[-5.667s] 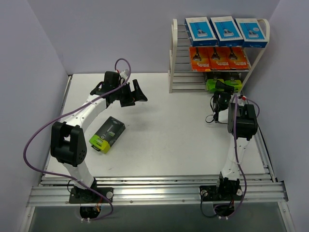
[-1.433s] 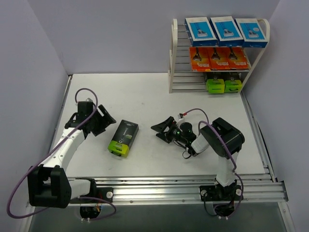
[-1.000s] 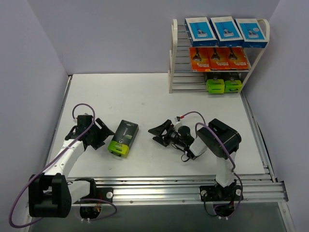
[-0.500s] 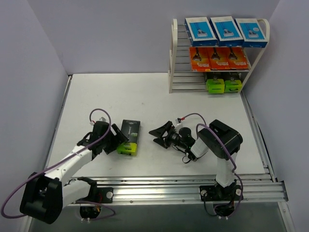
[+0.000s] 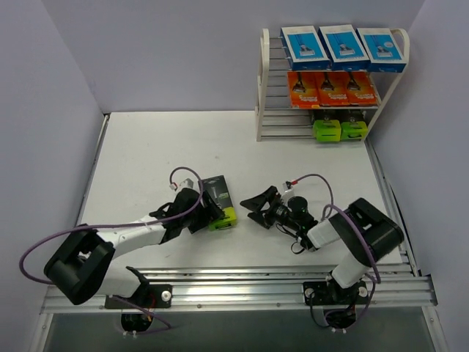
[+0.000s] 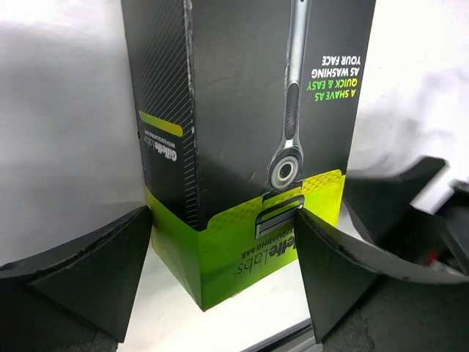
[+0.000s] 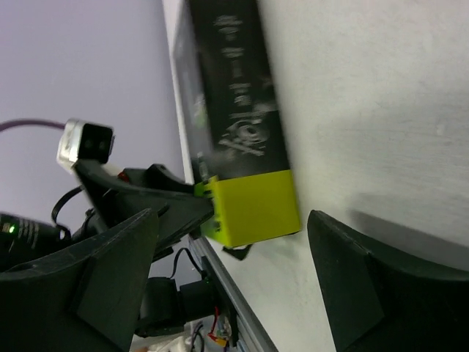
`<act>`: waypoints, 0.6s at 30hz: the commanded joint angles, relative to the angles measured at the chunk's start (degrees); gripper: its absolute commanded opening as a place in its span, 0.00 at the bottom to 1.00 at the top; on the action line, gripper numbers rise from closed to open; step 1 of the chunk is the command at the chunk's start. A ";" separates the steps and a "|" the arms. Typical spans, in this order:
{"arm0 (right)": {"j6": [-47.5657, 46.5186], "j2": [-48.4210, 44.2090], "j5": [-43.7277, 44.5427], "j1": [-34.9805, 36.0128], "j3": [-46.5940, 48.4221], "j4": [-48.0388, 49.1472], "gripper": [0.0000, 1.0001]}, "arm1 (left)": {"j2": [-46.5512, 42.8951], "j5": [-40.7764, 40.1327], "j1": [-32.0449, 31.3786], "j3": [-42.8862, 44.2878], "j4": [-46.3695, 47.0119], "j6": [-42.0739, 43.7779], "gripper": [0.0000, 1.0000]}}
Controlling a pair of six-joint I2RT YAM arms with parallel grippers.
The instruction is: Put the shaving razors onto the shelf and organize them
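black razor pack (image 6: 242, 110), lime end gripped in left claw (image 6: 221, 214); right claw (image 7: 233, 214) open, empty.

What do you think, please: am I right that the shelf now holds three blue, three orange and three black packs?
Not quite. The shelf holds three blue packs and three orange packs, but only two black packs. The third black pack is held in the left gripper. The top external view shows it.
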 commanded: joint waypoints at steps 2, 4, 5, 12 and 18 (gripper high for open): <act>-8.71 -14.21 4.74 -0.32 -0.97 -3.30 0.80 | 7.93 -1.13 -2.50 7.16 7.79 1.96 0.86; -12.31 -23.52 7.30 -0.32 0.00 -19.31 0.82 | 12.06 -0.34 -2.85 11.11 10.07 3.02 0.86; -14.94 -26.51 8.96 -0.41 1.13 -24.12 0.85 | 13.20 0.80 -3.03 12.60 10.43 3.19 0.86; -16.46 -43.33 13.55 -4.98 0.88 -42.17 0.88 | 21.91 3.01 -5.92 22.81 13.67 1.97 0.86; -14.98 -41.93 13.03 -7.00 -0.52 -41.32 0.88 | 26.39 3.01 -8.30 26.59 17.19 -0.49 0.86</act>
